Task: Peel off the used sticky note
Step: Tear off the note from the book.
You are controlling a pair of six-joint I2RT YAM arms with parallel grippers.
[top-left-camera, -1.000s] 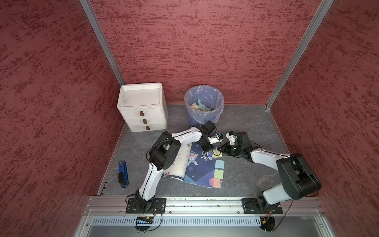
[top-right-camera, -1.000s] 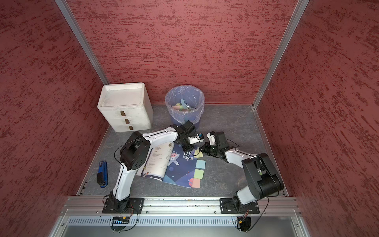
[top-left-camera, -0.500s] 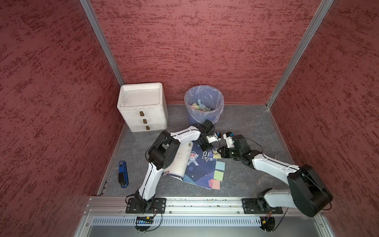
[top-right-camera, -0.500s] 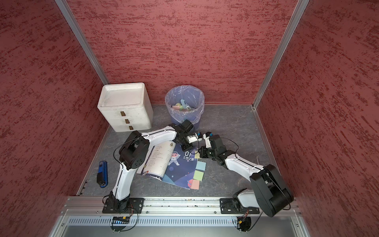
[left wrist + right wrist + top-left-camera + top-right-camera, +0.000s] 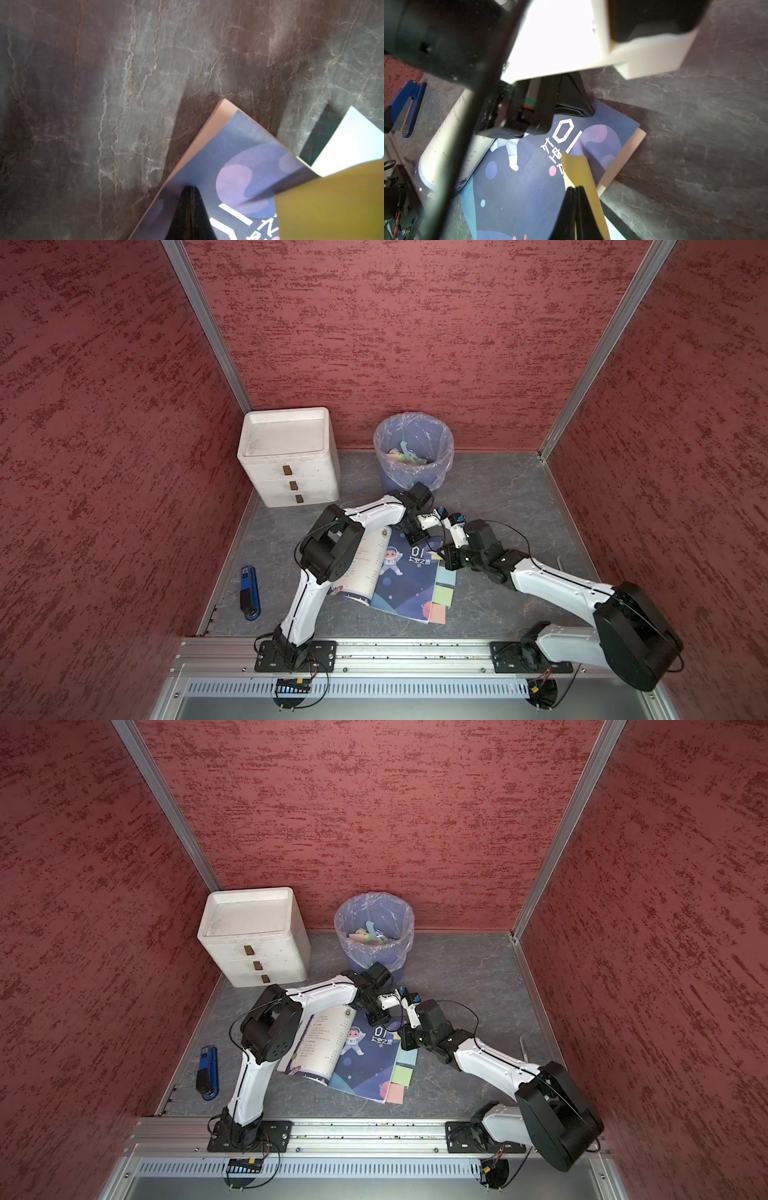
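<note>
The left arm (image 5: 365,512) rises from the lower centre of a top view and bends right; the left gripper (image 5: 417,537) points down, jaws pressed together. The right arm (image 5: 552,577) stretches low toward the centre; the right gripper (image 5: 575,190) pinches a yellow sticky note (image 5: 578,170).

Both pincers at the far right corner of an open book (image 5: 399,572) on the grey surface (image 5: 519,497).
Left pincer (image 5: 417,540) tip-down on the blue page; right pincer (image 5: 444,559) just beside it, a yellow sticky note (image 5: 434,555) at its tip. Three more notes (image 5: 442,595) along the book's right edge. Farther back, lined bin (image 5: 446,439) and white drawer unit (image 5: 291,460); blue stapler (image 5: 250,593) at left.
</note>
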